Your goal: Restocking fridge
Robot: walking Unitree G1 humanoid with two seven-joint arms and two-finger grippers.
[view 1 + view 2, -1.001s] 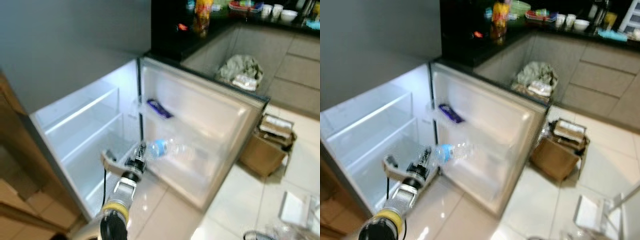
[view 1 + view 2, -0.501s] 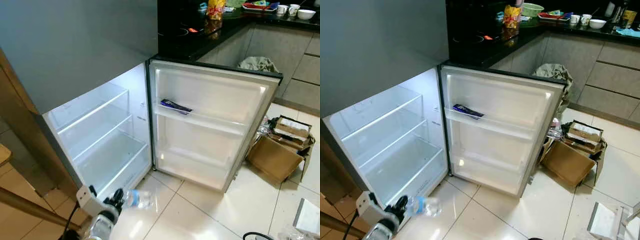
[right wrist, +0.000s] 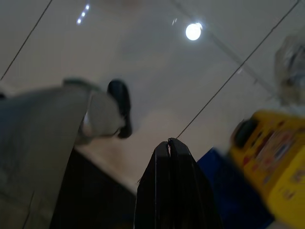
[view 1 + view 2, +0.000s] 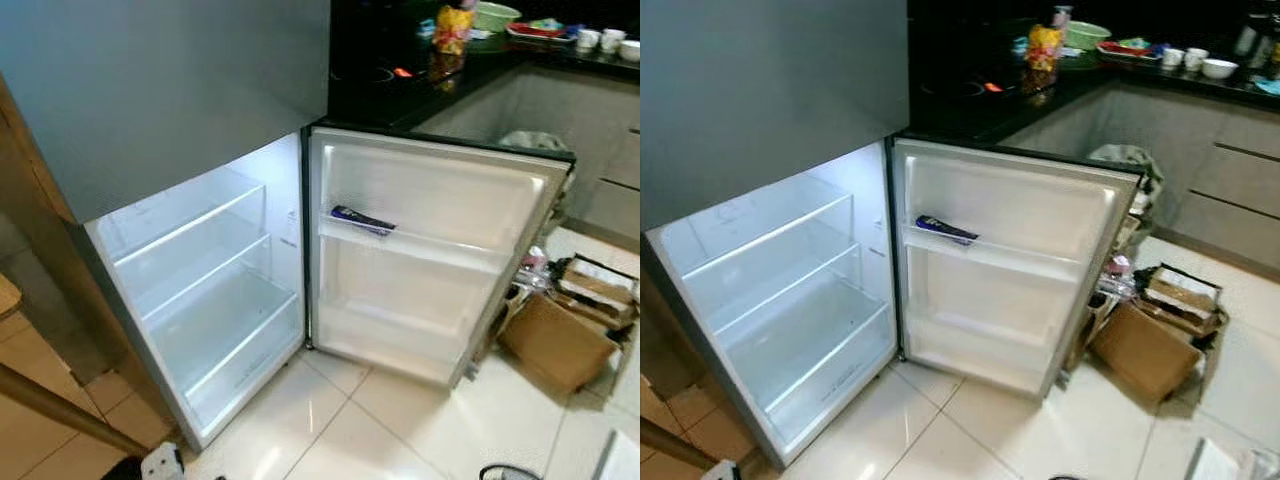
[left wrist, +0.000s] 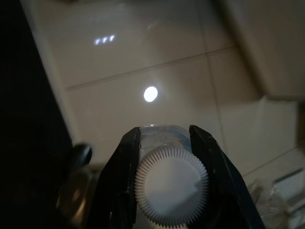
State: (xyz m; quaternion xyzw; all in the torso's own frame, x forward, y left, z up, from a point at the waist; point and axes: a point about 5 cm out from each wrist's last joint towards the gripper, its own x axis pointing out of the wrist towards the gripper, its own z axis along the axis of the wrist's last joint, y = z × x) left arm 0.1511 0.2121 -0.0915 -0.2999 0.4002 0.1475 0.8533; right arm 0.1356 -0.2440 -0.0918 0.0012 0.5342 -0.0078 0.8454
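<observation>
A pale tiled floor (image 4: pixel 330 430) lies before the fridge (image 4: pixel 200 290), whose door (image 4: pixel 430 250) stands wide with a dark packet (image 4: pixel 362 219) on its shelf. A cardboard box (image 4: pixel 560 335) sits beside it. The left claw (image 5: pixel 164 143) grips a bottle (image 5: pixel 171 183) by its ribbed cap; the right claw (image 3: pixel 168 142) is clenched, holding nothing.

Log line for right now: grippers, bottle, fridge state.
left gripper: shut on bottle by the cap, over floor tiles | right gripper: shut, idle | fridge: door open, shelves bare | door shelf: dark packet
</observation>
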